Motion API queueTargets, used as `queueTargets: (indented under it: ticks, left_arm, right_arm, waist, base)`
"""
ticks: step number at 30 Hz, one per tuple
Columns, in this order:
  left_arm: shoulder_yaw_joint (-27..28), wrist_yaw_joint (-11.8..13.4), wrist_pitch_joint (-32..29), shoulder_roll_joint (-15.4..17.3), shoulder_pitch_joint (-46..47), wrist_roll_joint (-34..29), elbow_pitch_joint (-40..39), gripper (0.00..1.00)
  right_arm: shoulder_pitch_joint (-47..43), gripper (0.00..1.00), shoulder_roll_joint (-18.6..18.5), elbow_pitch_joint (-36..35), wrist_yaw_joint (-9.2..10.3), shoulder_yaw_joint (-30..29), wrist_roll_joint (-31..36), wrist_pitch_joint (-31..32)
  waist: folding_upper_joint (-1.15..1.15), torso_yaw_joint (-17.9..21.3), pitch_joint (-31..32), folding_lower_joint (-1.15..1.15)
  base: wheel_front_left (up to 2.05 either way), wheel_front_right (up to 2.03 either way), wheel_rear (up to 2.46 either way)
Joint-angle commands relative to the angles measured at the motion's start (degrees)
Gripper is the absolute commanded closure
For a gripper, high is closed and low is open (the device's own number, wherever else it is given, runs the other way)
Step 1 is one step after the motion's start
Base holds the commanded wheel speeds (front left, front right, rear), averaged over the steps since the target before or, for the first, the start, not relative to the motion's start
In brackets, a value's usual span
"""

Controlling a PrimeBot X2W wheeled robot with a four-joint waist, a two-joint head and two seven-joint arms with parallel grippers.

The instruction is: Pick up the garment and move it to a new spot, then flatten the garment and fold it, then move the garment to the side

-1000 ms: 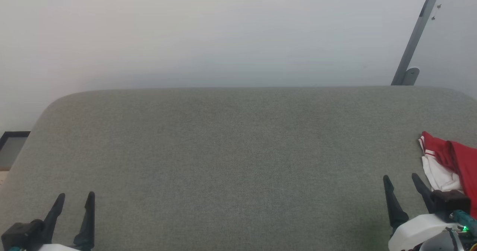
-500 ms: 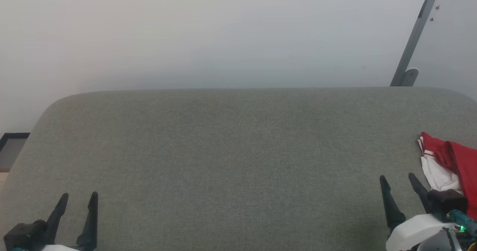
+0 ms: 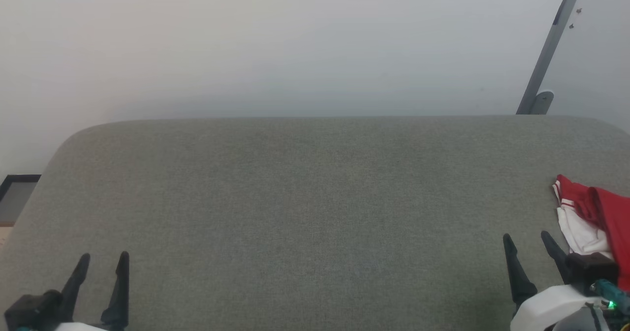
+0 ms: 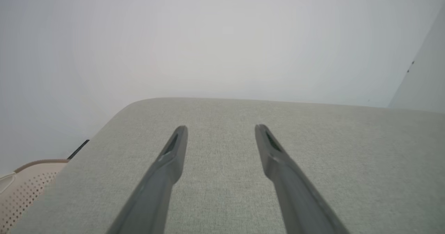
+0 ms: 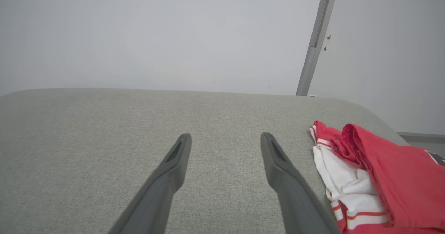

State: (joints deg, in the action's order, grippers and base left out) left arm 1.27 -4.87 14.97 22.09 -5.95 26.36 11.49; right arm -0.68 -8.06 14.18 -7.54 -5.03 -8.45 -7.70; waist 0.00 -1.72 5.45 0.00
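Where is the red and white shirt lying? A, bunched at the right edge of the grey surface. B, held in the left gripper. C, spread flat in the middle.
A: the garment lies crumpled at the right edge of the grey surface, beside the open right gripper.

Grey-green upholstered surface (image 3: 315,198), woven cover, rounded far corners. At about 3 o'clock, by its right edge, lies a crumpled red garment (image 3: 598,208), its white striped sleeve toward the centre.
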Motion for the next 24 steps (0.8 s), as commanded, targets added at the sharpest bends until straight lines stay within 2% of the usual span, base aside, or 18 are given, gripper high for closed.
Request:
queueTargets:
  ticks: [1, 6, 24]
  left_arm:
    - [0.0, 0.0, 0.0, 0.0, 0.0, -0.1, 0.0, 1.00]
    - [-0.7, 0.0, -0.4, -2.6, -0.6, 0.2, 2.2, 1.00]
    - [0.8, -0.6, -5.4, -6.4, 2.6, 15.6, 2.2, 1.00]
  right_arm:
    - [0.0, 1.00, 0.0, 0.0, 0.00, 0.0, 0.0, 0.0]
    - [-1.4, 1.00, 0.9, 2.6, 0.00, -0.2, -0.4, 0.3]
    - [0.7, 1.00, 1.9, 1.8, 0.01, -0.5, -20.0, 3.6]
  waist:
    - [0.00, 0.0, 0.0, 0.00]
    - [0.00, 0.0, 0.0, 0.00]
    - [0.00, 0.2, -0.8, 0.00]
  base:
    - [0.00, 0.00, 0.00]
    - [0.00, 0.00, 0.00]
    - [0.00, 0.00, 0.00]
